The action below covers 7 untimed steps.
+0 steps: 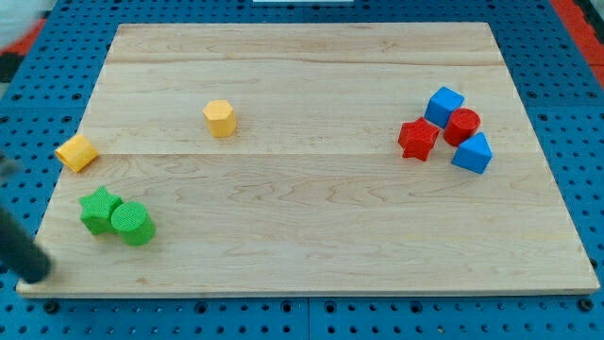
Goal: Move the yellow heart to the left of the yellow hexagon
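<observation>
The yellow heart (76,152) lies at the board's left edge, about midway up. The yellow hexagon (219,118) sits to its right and a little higher, well apart from it. My rod comes in from the view's left edge as a dark blurred bar. My tip (36,274) is at the board's bottom-left corner, below the yellow heart and lower left of the green blocks, touching no block.
A green star (98,210) and a green cylinder (133,224) touch each other at the lower left. At the right, a red star (418,139), blue cube (444,106), red cylinder (462,126) and blue triangle (473,153) cluster together. The wooden board (311,236) rests on blue pegboard.
</observation>
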Tool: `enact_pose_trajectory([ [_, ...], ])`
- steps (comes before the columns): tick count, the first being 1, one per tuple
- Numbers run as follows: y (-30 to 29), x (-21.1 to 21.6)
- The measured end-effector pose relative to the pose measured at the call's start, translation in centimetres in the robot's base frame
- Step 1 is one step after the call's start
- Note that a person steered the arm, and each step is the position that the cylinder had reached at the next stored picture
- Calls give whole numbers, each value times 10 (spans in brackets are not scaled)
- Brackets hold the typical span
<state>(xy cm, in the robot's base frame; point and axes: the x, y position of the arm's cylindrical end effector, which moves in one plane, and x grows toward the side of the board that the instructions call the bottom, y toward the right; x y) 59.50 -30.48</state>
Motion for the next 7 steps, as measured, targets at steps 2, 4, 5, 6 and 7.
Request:
enact_pose_trajectory([
  [2, 1, -46],
  [4, 0, -127],
  [5, 5, -172],
  [6, 18, -219],
  [7, 1, -200],
])
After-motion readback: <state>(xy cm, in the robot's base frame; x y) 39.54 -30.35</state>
